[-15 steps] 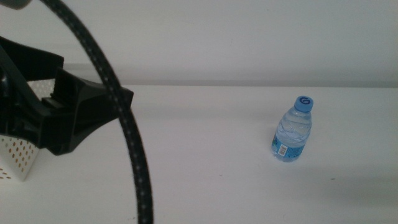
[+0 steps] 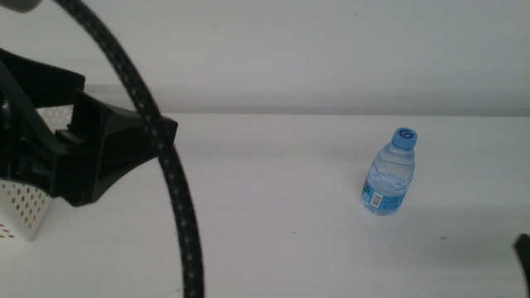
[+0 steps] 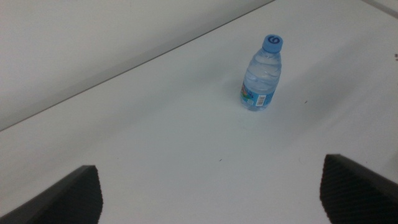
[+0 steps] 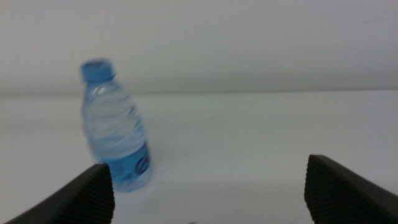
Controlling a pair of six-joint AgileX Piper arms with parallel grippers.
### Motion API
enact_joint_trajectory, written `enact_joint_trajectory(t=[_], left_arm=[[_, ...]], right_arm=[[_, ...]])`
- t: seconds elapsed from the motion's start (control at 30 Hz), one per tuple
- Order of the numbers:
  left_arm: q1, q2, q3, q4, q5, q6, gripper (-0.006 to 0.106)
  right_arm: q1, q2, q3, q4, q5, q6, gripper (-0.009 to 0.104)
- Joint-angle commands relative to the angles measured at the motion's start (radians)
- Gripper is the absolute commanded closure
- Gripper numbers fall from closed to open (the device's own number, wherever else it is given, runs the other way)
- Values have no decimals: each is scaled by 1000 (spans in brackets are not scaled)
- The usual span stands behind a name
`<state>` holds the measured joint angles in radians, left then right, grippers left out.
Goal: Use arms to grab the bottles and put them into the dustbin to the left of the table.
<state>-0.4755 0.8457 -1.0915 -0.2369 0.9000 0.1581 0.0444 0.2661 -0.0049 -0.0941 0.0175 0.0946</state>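
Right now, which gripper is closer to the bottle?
The right gripper: the bottle looms large just ahead of it. The left gripper sits far off, by the dustbin.

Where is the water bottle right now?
In the middle view the water bottle stands upright on the table's right half, alone, far from the dustbin at the left edge.

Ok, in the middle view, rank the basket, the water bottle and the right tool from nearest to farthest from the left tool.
From the left tool, open, at the left:
1. Basket, right beside it at the left edge.
2. Water bottle, standing right of centre.
3. Right tool, just a tip at the bottom right corner.
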Motion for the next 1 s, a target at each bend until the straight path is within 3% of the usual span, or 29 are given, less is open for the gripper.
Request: enact_joint_trajectory(t=[0.0, 0.2, 0.5, 0.83, 0.97], left_arm=[[-3, -5, -7, -6, -13, -6, 7], [-3, -5, -7, -6, -13, -6, 7], [-3, -5, -7, -6, -13, -6, 7], [-3, -5, -7, -6, -13, -6, 7], [-3, -5, -7, -6, -13, -6, 7]], right_arm=[[42, 126, 44, -36, -137, -28, 13], [117, 423, 44, -38, -377, -62, 13], [115, 734, 44, -33, -611, -86, 13], [113, 862, 44, -33, -853, -88, 13], [61, 912, 42, -35, -921, -95, 13]])
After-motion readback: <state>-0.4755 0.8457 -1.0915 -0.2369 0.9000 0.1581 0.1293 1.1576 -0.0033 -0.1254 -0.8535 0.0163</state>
